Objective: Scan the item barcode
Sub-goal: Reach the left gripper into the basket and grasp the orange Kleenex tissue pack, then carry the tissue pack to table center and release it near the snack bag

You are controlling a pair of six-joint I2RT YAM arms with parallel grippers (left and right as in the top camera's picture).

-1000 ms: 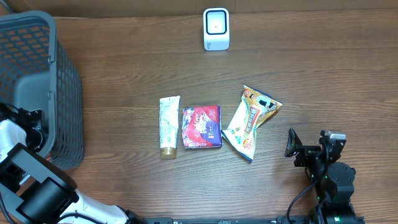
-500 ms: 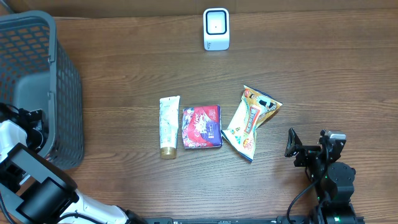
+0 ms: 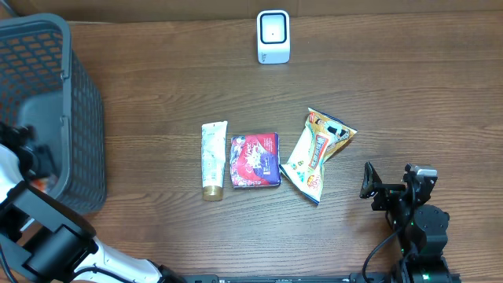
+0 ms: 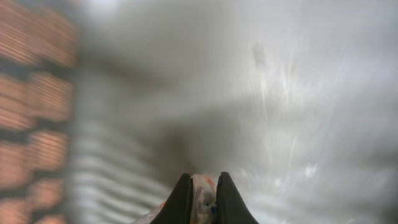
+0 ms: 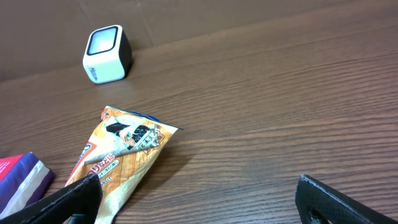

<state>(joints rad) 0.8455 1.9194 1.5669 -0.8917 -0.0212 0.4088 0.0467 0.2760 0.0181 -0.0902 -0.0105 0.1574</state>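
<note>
Left pincer [image 4: 203, 180]: clamped on a packet [image 4: 202, 194] edge, pale with red print, blurred
Right pincer [image 5: 199, 202]: wide, holding nothing

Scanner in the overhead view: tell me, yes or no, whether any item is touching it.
No: the scanner stands alone, well apart from the tube, the red box and the snack bag.

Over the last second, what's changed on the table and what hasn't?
The left claw closed inside the basket, apparently pinching a printed wrapper, and its arm shifted slightly. The open right claw, tube, red box, snack bag and scanner stayed put.
</note>
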